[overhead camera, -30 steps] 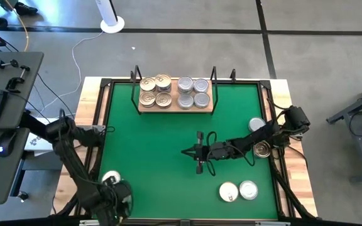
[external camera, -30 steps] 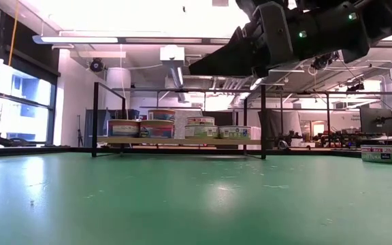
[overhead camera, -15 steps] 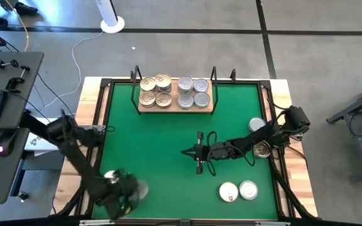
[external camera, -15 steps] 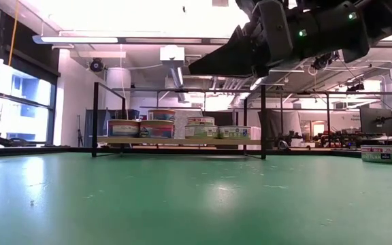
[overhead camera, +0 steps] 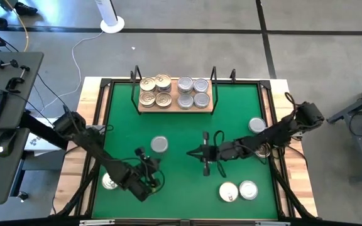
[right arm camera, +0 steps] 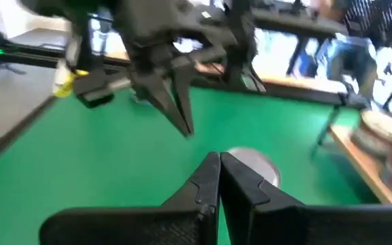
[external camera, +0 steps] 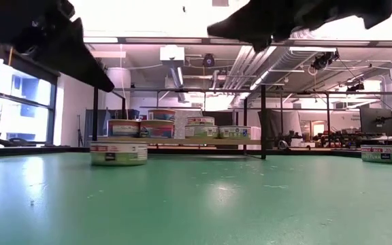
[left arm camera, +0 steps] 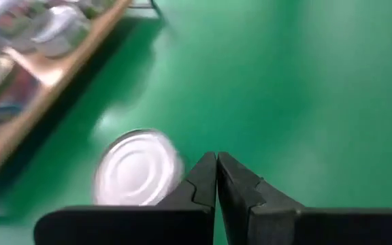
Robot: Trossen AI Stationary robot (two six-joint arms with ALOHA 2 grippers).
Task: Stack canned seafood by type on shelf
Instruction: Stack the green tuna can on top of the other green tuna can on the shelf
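Observation:
The shelf (overhead camera: 175,108) stands at the mat's far edge. It holds gold-lidded cans (overhead camera: 156,91) on its left half and silver-lidded cans (overhead camera: 193,92) on its right half. One silver-lidded can (overhead camera: 159,144) (external camera: 118,152) (left arm camera: 138,169) rests flat on the mat, left of the middle. My left gripper (overhead camera: 144,157) (left arm camera: 216,158) is shut and hangs just near of that can, above the mat, without touching it. My right gripper (overhead camera: 190,152) (right arm camera: 218,158) is shut, holds nothing and hovers over the mat's middle, pointing toward the table's left.
Two cans (overhead camera: 228,191) (overhead camera: 248,189) lie near the right front corner. A silver can (overhead camera: 256,125) and a gold one (overhead camera: 263,149) sit by the right edge, partly under my right arm. Another can (overhead camera: 110,182) is at the near left. Black rails frame the green mat (overhead camera: 168,125).
My left gripper has swung from the near left corner toward the table's right and far edge, turning as it went. A silver-lidded can that was not on the open mat before now stands left of the middle. My right gripper has risen a little.

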